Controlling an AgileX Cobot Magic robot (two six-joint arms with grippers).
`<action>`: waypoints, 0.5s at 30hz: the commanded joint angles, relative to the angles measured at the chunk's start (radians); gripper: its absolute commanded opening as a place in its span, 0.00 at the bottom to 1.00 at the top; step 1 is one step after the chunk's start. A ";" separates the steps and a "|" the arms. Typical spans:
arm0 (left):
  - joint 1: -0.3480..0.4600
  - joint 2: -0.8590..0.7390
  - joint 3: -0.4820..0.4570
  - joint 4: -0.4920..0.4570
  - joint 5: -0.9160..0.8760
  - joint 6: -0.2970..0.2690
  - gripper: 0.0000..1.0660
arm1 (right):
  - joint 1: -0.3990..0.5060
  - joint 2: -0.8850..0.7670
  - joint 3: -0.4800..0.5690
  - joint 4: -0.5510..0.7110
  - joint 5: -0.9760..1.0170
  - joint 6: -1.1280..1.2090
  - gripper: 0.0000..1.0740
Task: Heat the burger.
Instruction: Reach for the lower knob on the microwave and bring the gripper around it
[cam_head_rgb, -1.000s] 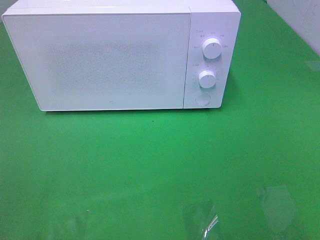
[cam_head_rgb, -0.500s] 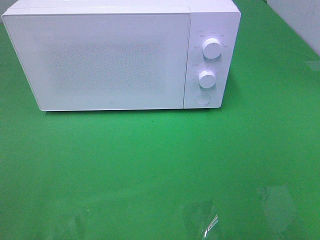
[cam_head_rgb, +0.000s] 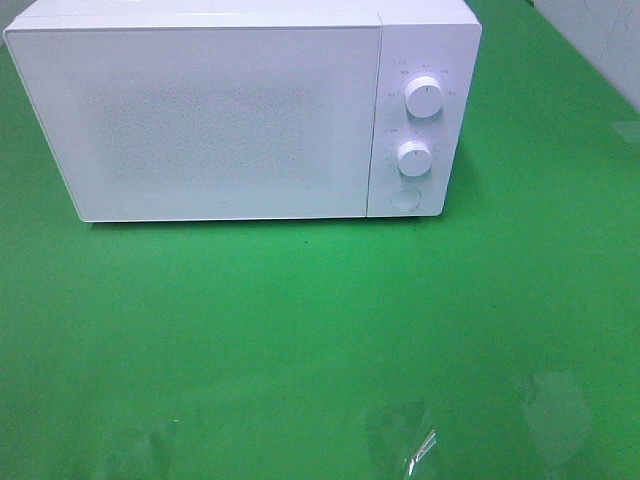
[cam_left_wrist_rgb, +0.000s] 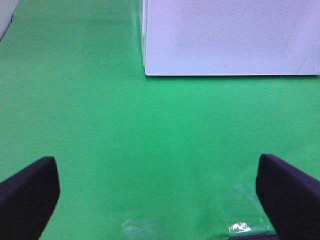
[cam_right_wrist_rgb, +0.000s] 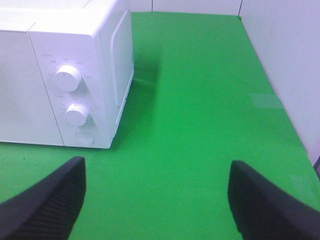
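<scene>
On the surface (cam_head_rgb: 300, 320): microwave (cam_head_rgb: 235, 115), shut, front toward both hands.
Burger: not in any view; possibly inside the microwave, cannot tell.
Left hand (cam_left_wrist_rgb: 157, 195): spread wide, empty, before the microwave.
Right hand (cam_right_wrist_rgb: 160, 200): spread wide, empty, before the microwave's right end.
Handling: likely light, soft, layers slide; grip bun sides gently, low.

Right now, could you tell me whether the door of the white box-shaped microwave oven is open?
No, the door of the microwave oven sits shut, flush with its control panel.
</scene>
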 joint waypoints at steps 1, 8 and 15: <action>0.002 -0.023 0.005 -0.006 -0.005 0.003 0.95 | -0.006 0.086 -0.007 0.004 -0.130 0.006 0.70; 0.002 -0.023 0.005 -0.006 -0.005 0.003 0.95 | -0.006 0.262 -0.007 0.004 -0.288 0.012 0.70; 0.002 -0.023 0.005 -0.006 -0.005 0.003 0.95 | -0.006 0.363 -0.007 0.002 -0.372 0.048 0.70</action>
